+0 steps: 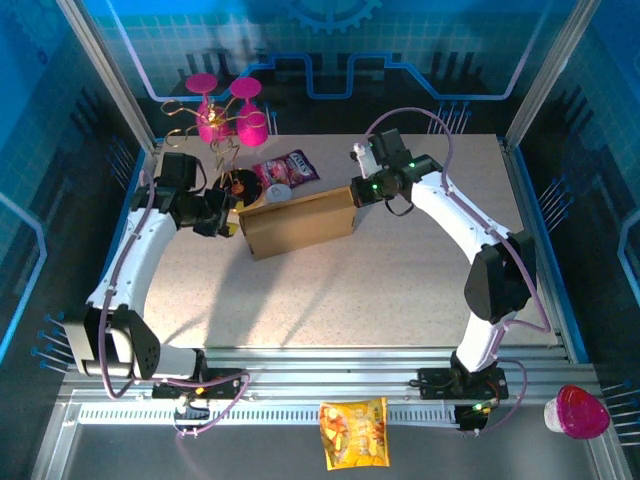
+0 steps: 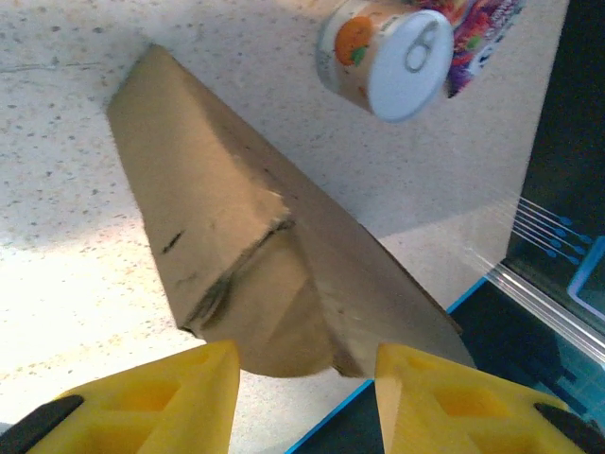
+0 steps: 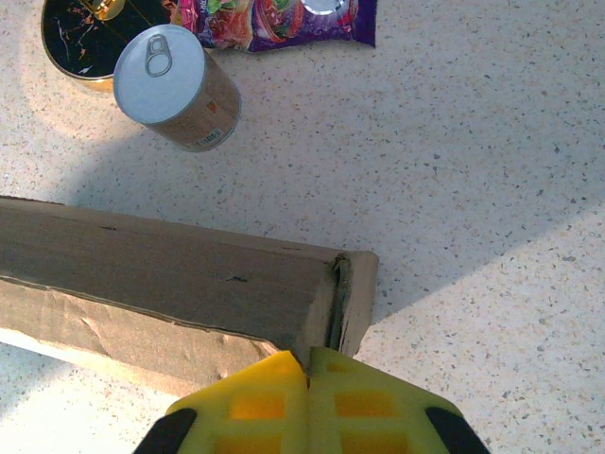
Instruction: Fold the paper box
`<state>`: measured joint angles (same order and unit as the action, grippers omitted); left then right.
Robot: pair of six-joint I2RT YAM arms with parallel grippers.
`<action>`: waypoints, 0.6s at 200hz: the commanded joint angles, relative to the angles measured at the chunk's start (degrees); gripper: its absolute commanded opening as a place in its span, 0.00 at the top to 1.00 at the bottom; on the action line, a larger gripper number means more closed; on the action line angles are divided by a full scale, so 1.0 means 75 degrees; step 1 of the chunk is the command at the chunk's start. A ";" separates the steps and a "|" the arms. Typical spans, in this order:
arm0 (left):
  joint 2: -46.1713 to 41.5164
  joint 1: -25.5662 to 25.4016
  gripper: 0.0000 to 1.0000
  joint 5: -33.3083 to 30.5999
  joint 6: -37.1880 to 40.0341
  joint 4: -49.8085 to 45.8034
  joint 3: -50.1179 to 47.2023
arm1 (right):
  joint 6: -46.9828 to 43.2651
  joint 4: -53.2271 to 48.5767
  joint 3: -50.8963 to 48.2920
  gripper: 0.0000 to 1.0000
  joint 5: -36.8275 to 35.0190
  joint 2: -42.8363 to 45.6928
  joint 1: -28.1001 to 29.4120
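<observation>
Spotty pale table, blue walls; purple bag words too blurry; left claw spread by paper box, right claw shut

One camera looks down from high over the whole counter. Both wrist cameras sit close above the paper box.
</observation>
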<state>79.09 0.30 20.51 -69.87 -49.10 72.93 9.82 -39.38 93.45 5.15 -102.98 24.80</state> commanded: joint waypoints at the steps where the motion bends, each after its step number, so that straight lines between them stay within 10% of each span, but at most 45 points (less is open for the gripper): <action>1: 0.0033 -0.0004 0.56 -0.0076 0.0265 -0.0499 0.0210 | -0.0084 -0.0375 0.0050 1.00 0.0171 -0.0290 0.0043; 120: 0.0248 -0.0004 0.68 0.0148 0.0409 -0.0004 -0.0335 | -0.0187 -0.0316 -0.0057 1.00 0.0179 -0.0238 0.0045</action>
<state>80.31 0.30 20.56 -68.40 -49.17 71.50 9.56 -39.33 93.54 5.58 -103.42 24.80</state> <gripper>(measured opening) 0.329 0.059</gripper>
